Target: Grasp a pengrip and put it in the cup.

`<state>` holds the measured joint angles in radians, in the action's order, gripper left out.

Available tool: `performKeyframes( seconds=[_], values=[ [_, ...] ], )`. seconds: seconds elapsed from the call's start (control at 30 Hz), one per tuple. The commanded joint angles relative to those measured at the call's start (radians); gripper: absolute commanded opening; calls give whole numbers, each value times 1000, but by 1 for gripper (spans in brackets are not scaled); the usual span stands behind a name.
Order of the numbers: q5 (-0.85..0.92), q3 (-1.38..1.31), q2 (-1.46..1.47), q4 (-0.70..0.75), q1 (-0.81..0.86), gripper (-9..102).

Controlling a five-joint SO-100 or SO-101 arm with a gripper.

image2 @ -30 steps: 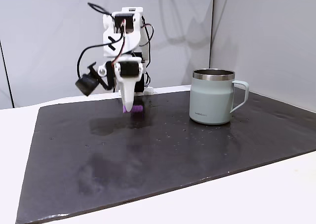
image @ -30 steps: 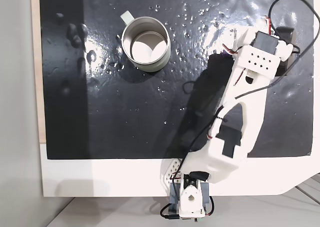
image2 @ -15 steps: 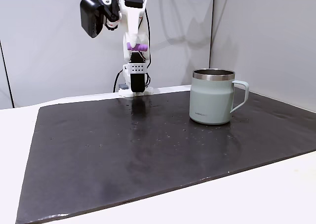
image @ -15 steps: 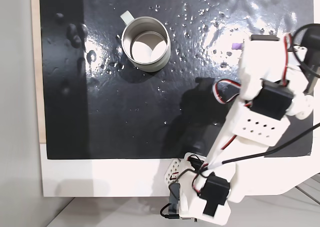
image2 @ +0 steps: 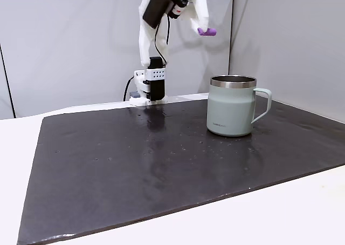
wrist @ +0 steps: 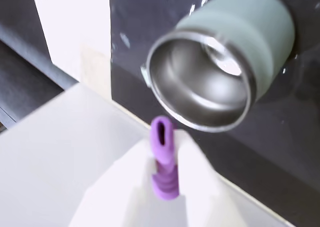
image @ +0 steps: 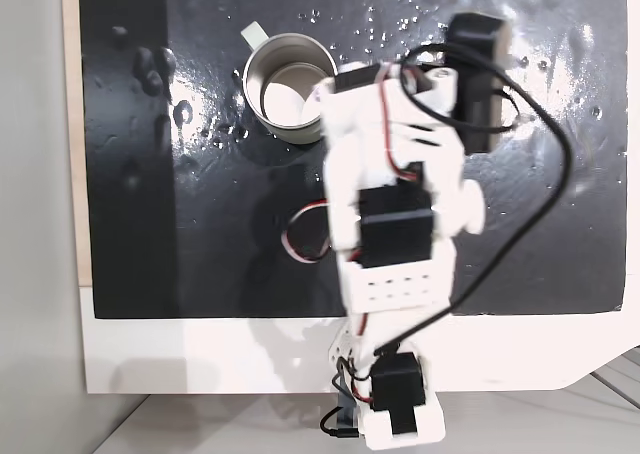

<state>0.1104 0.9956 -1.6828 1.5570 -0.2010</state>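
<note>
now the black mat [image2: 161,164] spreads across the white table [image2: 302,212], and on it, toward the right in the side fixed view, stands the cup [image2: 233,106], upright with its mouth open to the ceiling and its handle turned right. high over the mat hangs the arm [image: 390,214], reaching from its base at the far edge of the mat. its gripper [wrist: 165,159] is pinching the pen grip [wrist: 163,159], the two pale fingers pressed against the sides of the little purple tube. the tube's long axis runs out past the fingertips; in the side fixed view the pen grip [image2: 207,32] lies roughly level, its free end pointing right, well above the cup and a little left of the rim. in the wrist view the cup [wrist: 220,72] sits just beyond the tube's tip, its open mouth facing the camera, so the cup lies ahead of and below the gripper. in the overhead fixed view the white arm overlaps the right edge of the cup [image: 275,84], and i cannot make out the tube there. my judgement: the drop turns on carrying the tip a bit further right until it hangs over the opening, then tilting the tube's axis down, since a level tube could catch or bounce off the rim.
</note>
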Motion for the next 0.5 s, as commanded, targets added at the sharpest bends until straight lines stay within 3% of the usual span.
performKeyframes(
  seconds=[0.0,0.47],
  values=[
    [-58,-110,38,35,-72,0],
    [-173,-264,275,75,-178,2]
  ],
)
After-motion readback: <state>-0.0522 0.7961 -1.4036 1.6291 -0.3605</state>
